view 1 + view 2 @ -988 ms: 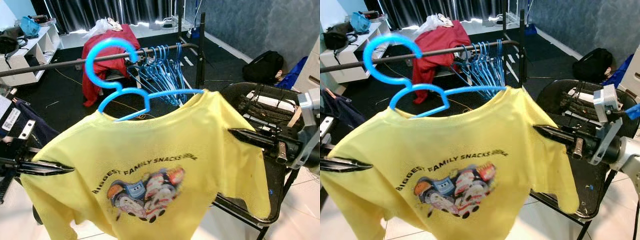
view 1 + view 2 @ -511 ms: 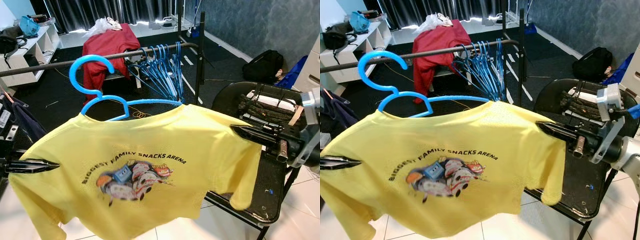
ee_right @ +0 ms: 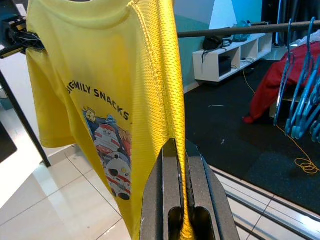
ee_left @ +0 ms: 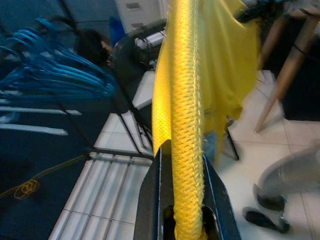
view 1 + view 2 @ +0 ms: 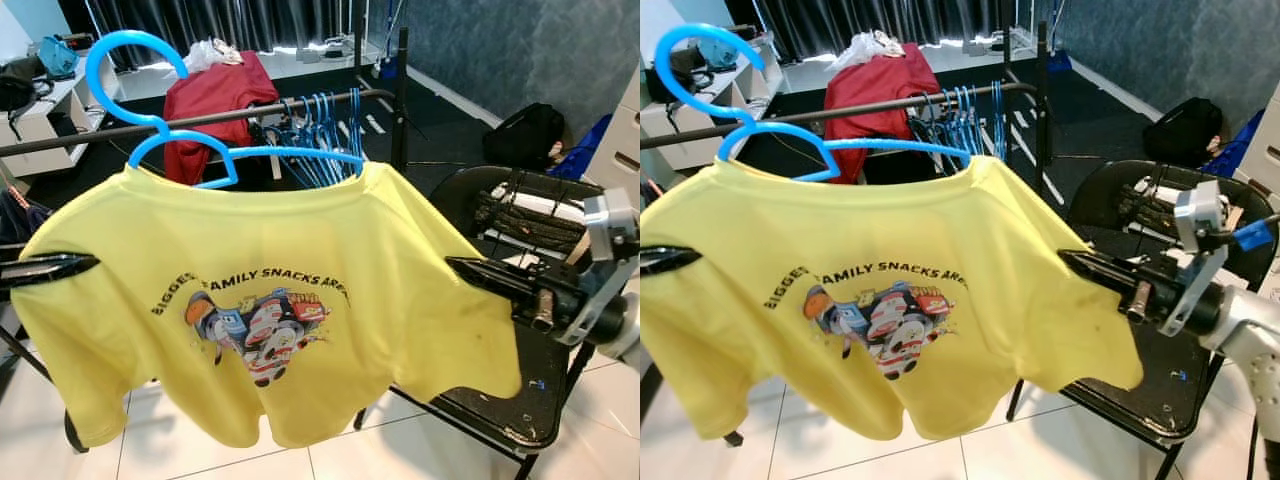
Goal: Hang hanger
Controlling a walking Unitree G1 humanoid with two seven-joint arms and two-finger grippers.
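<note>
With left end effector (image 5: 85,263) and right end effector (image 5: 462,267) each clamped on a shoulder of the yellow T-shirt (image 5: 270,300), keep level, raising the blue hanger (image 5: 150,100) hook over the rail (image 5: 200,117), then lower.

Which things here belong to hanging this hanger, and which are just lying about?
Job:
blue hanger
yellow T-shirt on it
rail
left gripper and right gripper, each shut on a shirt shoulder

Lying about:
empty blue hangers on the rail
red garment
black folding chair
black bag
white shelf
</note>
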